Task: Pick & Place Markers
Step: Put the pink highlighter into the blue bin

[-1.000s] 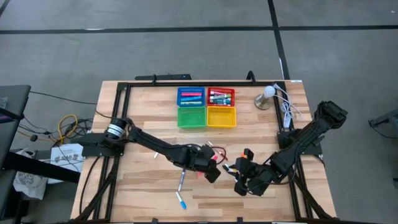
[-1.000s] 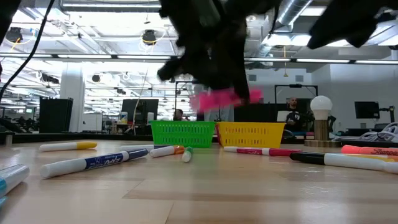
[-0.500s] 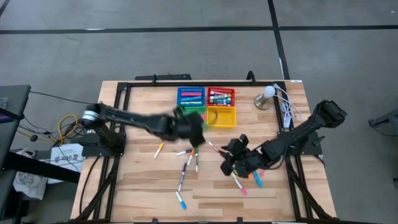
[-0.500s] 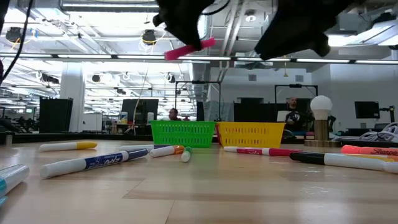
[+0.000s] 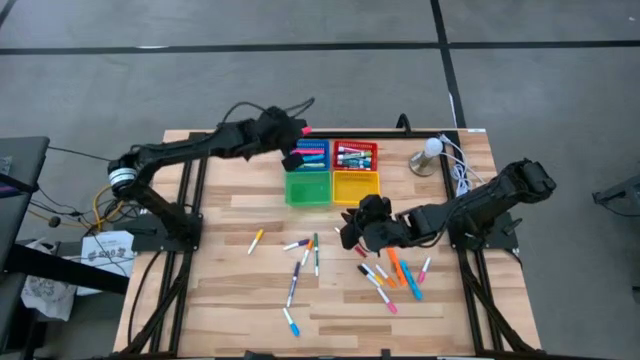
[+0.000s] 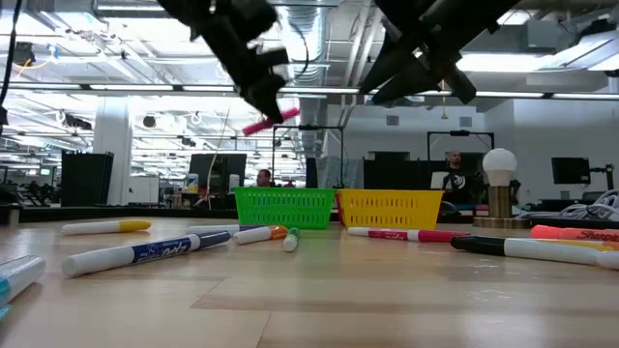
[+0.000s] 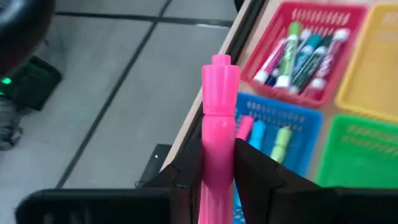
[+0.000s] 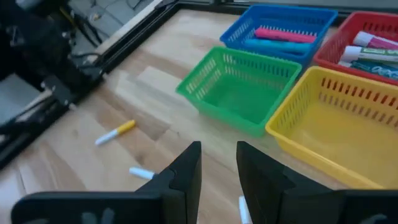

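Markers lie loose on the near half of the desk: a light-blue one nearest the front edge, a fan of orange, blue, pink and black ones right of centre, a few more around the middle, and a yellow one off to the left. Right pincer hangs well above the desk behind that fan, short of the yellow tray; its fingers stand a little apart with nothing between them. Behind it sit four trays in a square: green tray and yellow in front, both bare inside, blue tray and red tray behind, each already holding markers. Farthest back, the left pincer is raised over the far left corner of the blue tray, clenched on a pink marker that sticks out past its fingertips. A lamp stands right of the trays.
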